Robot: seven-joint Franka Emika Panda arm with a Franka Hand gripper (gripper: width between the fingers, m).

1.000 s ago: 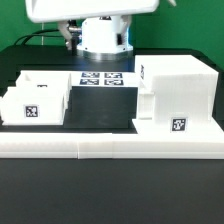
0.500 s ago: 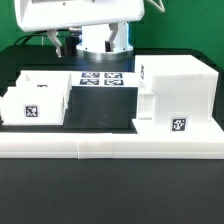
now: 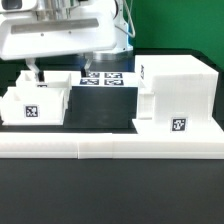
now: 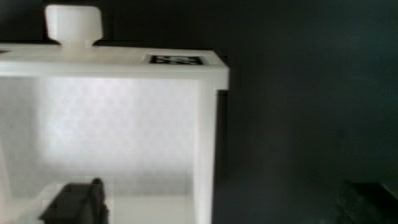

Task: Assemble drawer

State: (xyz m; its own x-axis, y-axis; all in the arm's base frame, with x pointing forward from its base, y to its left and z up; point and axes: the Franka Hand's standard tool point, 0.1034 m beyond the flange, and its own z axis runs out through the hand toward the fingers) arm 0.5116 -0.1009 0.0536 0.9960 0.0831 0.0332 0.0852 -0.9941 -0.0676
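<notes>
The drawer's tall white housing [image 3: 178, 92] stands at the exterior view's right, with a tag on its front. A small open-top white tray [image 3: 38, 100] with a tag sits at the left. It fills the left half of the wrist view [image 4: 107, 110], with its knob [image 4: 71, 25] and a tagged rim. My gripper [image 3: 40, 70] hangs just above the tray's back edge, under the big white hand. In the wrist view the gripper [image 4: 222, 205] is open and empty. One dark finger [image 4: 75, 200] is over the tray's inside; the other is over the black table beside it.
A long low white barrier [image 3: 110, 146] runs along the front of the parts. The marker board [image 3: 105, 77] lies flat behind, between tray and housing. A lower white block [image 3: 148, 108] adjoins the housing's left side. The table is black.
The arm has swung from above the marker board toward the exterior view's left and come lower, ending above the left tray. The parts have not moved.
</notes>
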